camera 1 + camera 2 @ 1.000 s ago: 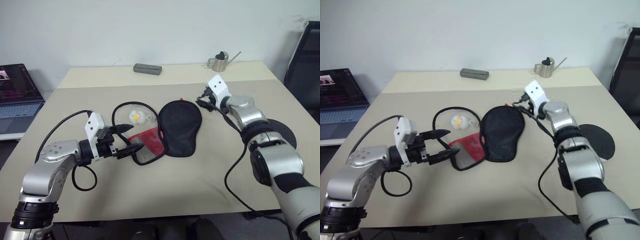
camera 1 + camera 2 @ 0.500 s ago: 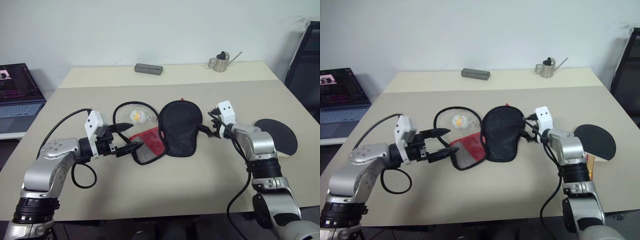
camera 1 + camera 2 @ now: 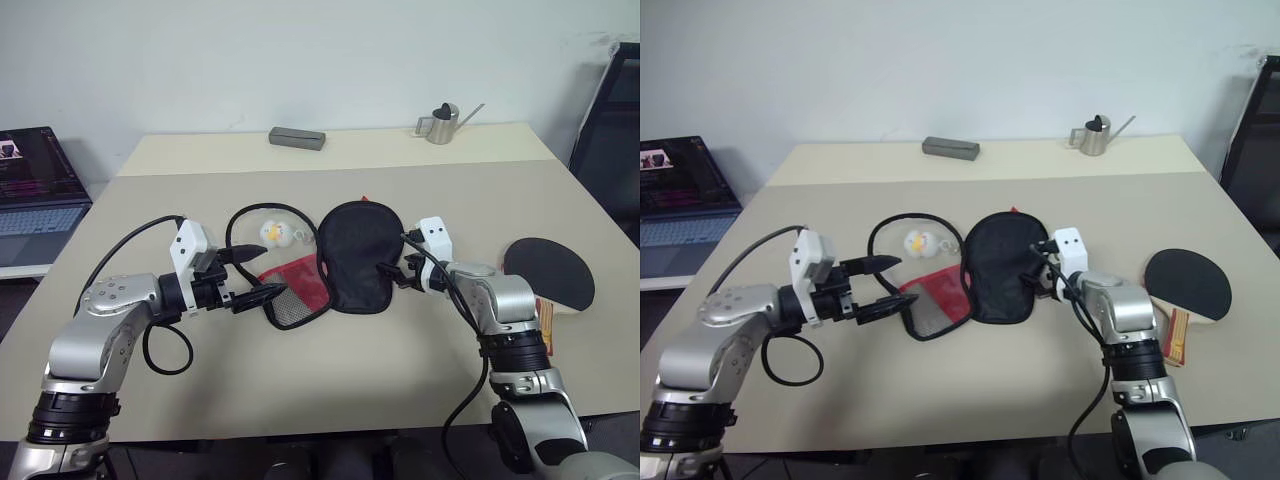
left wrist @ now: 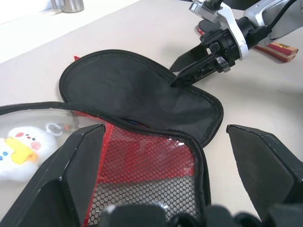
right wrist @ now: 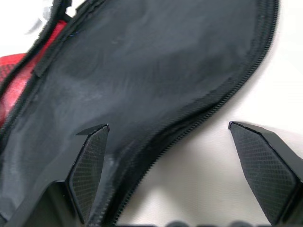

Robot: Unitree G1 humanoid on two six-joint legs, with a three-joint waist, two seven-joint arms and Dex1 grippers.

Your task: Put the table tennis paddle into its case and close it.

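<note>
In front of a white wall, a wide beige counter (image 3: 330,380) is seen, and the things for the job are spread out on it. The case (image 3: 340,260) is laid open and flat near the middle, with its black flap folded over to one side and its red and mesh panel (image 3: 295,290) showing, so that something can be slid inside. A small duck charm (image 3: 274,233) is seen inside the zipper's loop, just behind the mesh part. The table tennis paddle (image 3: 548,274) is left well apart from the case, flat by the counter's right edge, so it is judged that it has not been put in yet. The left gripper (image 3: 250,278) is held with its fingers wide apart just beside the mesh edge, likely so the case can be kept steady. The right gripper (image 3: 392,272) is also spread apart, with one finger over the black flap's edge, likely so the flap can be lifted or held. Nothing is clamped by either one.
</note>
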